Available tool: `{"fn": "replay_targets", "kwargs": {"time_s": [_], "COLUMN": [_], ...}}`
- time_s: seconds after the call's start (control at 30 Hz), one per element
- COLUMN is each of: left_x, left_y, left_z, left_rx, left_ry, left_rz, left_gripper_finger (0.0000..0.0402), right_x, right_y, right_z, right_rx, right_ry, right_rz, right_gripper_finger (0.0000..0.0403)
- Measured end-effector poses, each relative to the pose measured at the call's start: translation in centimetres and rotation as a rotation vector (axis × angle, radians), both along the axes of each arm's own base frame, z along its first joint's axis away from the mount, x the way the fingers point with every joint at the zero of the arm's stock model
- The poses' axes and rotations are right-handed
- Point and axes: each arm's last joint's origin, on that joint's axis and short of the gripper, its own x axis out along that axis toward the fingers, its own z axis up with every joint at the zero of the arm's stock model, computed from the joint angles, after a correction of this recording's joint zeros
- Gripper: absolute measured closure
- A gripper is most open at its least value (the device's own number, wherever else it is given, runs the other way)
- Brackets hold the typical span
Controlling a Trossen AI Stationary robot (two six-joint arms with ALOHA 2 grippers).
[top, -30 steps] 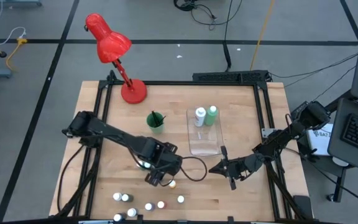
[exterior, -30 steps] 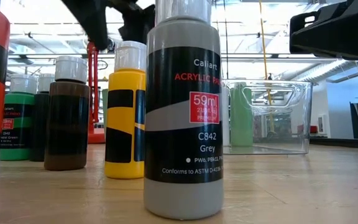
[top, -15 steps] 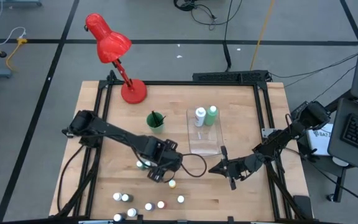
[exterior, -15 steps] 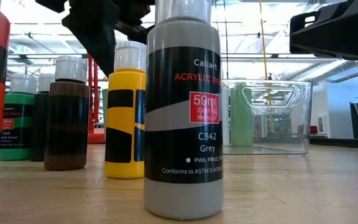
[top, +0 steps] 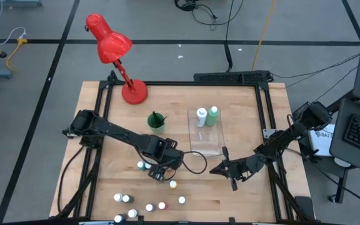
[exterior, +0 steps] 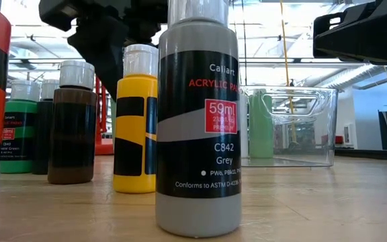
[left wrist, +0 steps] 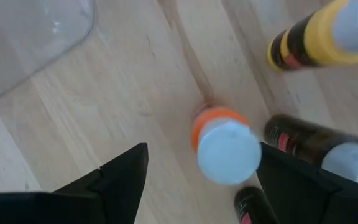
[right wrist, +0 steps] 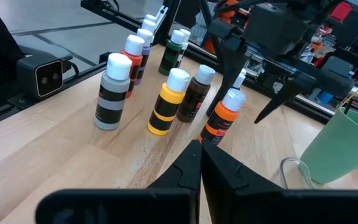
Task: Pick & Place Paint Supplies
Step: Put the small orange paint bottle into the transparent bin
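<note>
Left gripper (top: pixel 159 173): fingers apart above upright orange bottle (left wrist: pixel 225 144), not touching, mid-worktop | Bottle cluster (top: pixel 147 205): crowds front edge | Clear bin (top: pixel 206 131): centre, two bottles inside | Right gripper (top: pixel 220 169): fingers together, held above bare wood right of centre

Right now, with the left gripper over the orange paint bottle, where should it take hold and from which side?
Come straight down from above and close on the body just under the white cap. The orange paint bottle stands upright, and the open left gripper already straddles it; the brown bottle stands close beside, so stay vertical.
</note>
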Motion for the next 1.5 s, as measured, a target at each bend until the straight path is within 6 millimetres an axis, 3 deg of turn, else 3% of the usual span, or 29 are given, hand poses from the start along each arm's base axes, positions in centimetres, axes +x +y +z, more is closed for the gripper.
{"fn": "replay_targets", "kwargs": {"time_s": [0.5,0.63,0.87,1.17,1.27,1.5], "left_x": [0.0,-0.1,-0.1,-0.3,-0.5,-0.3], "left_y": [-0.5,-0.8,-0.8,-0.3,-0.1,1.4], "left_z": [0.0,0.0,0.1,0.6,2.6,9.7], "left_rx": [-0.021,-0.023,-0.043,-0.049,-0.049,-0.052], "left_ry": [-0.009,-0.008,-0.003,0.009,-0.012,-0.213], "left_rz": [-0.032,-0.037,0.002,0.006,0.002,0.044], "left_gripper_finger": [0.0113,0.0158,0.0295,0.0303,0.0303,0.0303], "right_x": [0.0,0.0,0.0,0.0,0.0,0.0], "right_y": [0.0,0.0,0.0,0.0,0.0,0.0], "right_z": [0.0,0.0,0.0,0.0,0.0,0.0], "right_rx": [-0.002,-0.002,-0.002,-0.006,-0.006,-0.005], "right_ry": [0.000,0.000,0.001,0.000,0.000,-0.002], "right_rz": [0.000,0.000,0.000,0.001,0.001,0.001], "right_gripper_finger": [0.0399,0.0399,0.0399,0.0399,0.0399,0.0399]}}
